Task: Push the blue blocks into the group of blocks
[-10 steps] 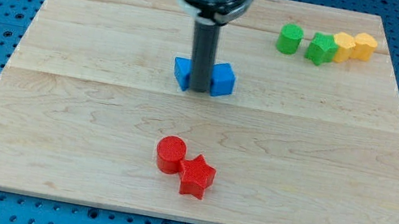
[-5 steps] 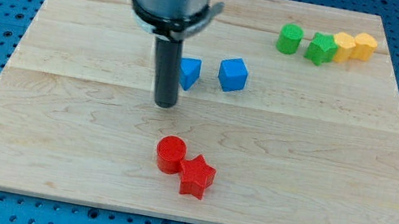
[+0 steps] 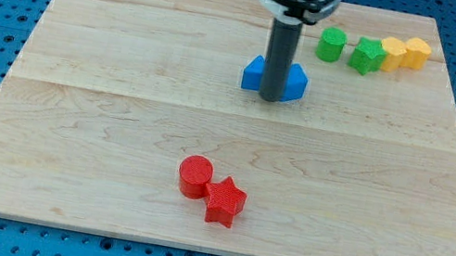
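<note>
While my tip [image 3: 272,99] fronts 2 blue blocks [image 3: 254,73], no hand shows, no containers.

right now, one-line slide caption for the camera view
My tip between two blue blocks, short of the green-yellow row; red pair below.

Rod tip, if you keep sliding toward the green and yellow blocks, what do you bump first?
My tip sits between the two blue blocks. Heading to the view's upper right, it would first push the right blue block, then probably reach the green blocks; depth is unclear.
</note>
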Motion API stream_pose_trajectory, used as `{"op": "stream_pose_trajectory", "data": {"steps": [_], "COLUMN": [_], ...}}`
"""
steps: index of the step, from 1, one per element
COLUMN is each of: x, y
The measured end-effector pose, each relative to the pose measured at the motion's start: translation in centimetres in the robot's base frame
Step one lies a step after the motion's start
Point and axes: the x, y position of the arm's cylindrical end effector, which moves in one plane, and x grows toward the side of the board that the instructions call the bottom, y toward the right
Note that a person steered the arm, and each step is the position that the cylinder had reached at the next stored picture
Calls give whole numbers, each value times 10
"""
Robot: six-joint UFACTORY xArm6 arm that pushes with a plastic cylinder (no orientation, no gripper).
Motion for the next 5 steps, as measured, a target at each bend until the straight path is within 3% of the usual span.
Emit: {"op": "stream_pose_trajectory", "data": {"steps": [3, 5], "x": [-6, -36], "y": [1, 54]}}
